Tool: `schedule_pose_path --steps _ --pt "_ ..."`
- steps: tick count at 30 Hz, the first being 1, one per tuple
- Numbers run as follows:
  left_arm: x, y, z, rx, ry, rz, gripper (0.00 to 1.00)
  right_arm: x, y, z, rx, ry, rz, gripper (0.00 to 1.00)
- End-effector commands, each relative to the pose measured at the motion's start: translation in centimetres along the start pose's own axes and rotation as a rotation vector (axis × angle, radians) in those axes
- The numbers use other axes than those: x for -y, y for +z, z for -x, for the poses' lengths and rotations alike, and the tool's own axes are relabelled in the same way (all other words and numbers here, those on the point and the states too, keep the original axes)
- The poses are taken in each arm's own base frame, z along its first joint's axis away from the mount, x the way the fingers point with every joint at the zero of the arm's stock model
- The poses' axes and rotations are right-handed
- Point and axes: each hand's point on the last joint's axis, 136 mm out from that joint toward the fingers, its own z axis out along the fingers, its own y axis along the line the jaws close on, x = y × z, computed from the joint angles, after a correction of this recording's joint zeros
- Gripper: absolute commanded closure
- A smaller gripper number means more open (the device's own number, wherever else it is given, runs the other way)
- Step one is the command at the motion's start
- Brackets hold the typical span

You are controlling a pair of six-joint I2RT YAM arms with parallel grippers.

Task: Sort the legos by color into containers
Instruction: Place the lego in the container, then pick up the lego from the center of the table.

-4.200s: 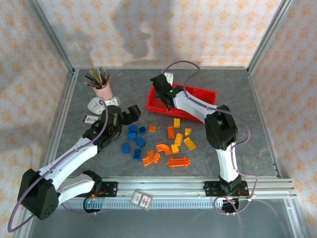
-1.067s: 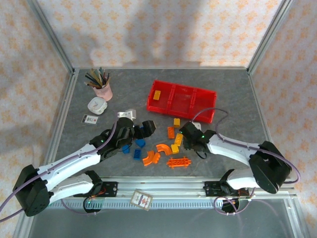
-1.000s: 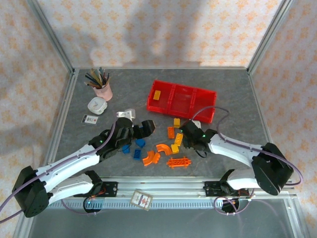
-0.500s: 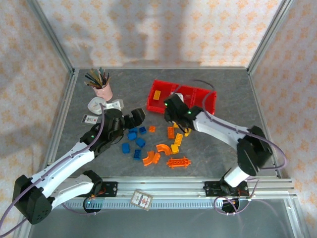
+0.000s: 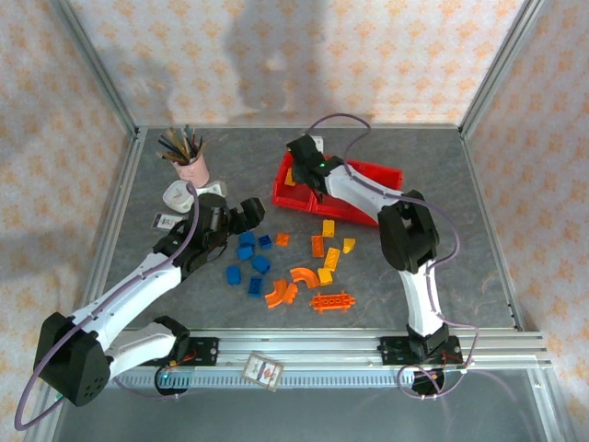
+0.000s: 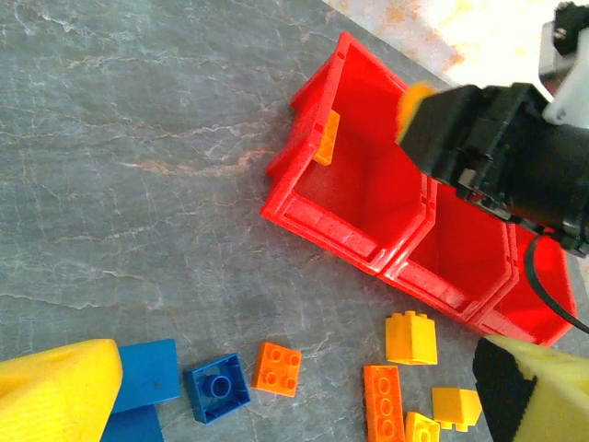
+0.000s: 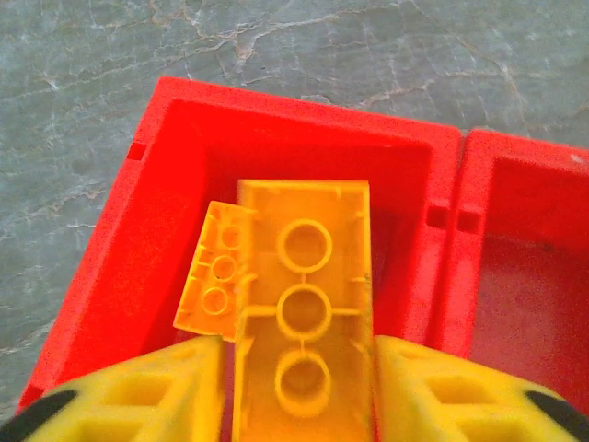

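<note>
The red three-compartment tray [image 5: 386, 175] stands at the back centre. My right gripper [image 5: 296, 173] hangs over its left compartment [image 7: 276, 120]. An orange three-hole brick [image 7: 304, 304] sits between the fingers [image 7: 166, 387], underside up, with a thin gap on its left side, so the jaws stand slightly open. A smaller orange brick [image 7: 216, 276] leans against the wall below it. My left gripper [image 5: 247, 214] is open and holds nothing, above the blue bricks [image 5: 247, 250]. In the left wrist view a blue brick [image 6: 216, 389] and an orange square brick [image 6: 278, 368] lie under it.
Orange arches [image 5: 294, 276], a long studded orange piece [image 5: 332, 301] and yellow bricks [image 5: 350, 244] lie loose in front of the tray. A pink cup of pencils [image 5: 190, 166], a white object [image 5: 179, 195] and a small card [image 5: 166, 221] sit at the back left.
My right arm has swung from the loose bricks up to the tray's left compartment, carrying the orange brick, and its jaws have parted a little. My left gripper has drawn back to the left.
</note>
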Motion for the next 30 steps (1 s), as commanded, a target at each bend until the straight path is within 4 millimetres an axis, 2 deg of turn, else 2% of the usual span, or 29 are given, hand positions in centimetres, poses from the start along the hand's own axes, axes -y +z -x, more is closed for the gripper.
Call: schedule_pose_path --steps 1,5,9,13,16,20,26,30 --pt "1.8 -0.3 1.7 0.032 0.022 -0.051 0.01 0.3 -1.3 1.6 0.027 -0.041 -0.039 0.51" --pt "2.0 -0.7 1.7 0.025 0.022 -0.062 0.01 0.5 -4.1 2.1 0.046 -0.025 0.003 0.44" --pt "2.3 -1.2 0.8 -0.003 0.015 -0.098 0.01 2.0 -7.4 1.0 0.059 0.014 0.031 0.41" --pt "2.4 -1.5 -0.7 -0.051 0.005 -0.133 0.01 4.5 -9.8 -2.0 0.029 0.062 0.020 0.37" --pt "2.7 -1.8 -2.2 -0.085 0.017 -0.154 0.01 5.7 -10.7 -4.6 -0.014 0.086 0.028 0.35" --pt "3.1 -1.7 -4.4 -0.122 0.037 -0.168 0.01 8.3 -11.9 -8.3 -0.049 0.141 -0.007 0.32" --pt "4.4 -1.7 -6.5 -0.148 0.037 -0.223 0.01 10.7 -13.0 -12.7 -0.085 0.189 -0.042 0.27" --pt "4.8 -1.5 -7.5 -0.166 0.025 -0.233 0.01 11.9 -12.9 -15.3 -0.099 0.219 -0.044 0.23"
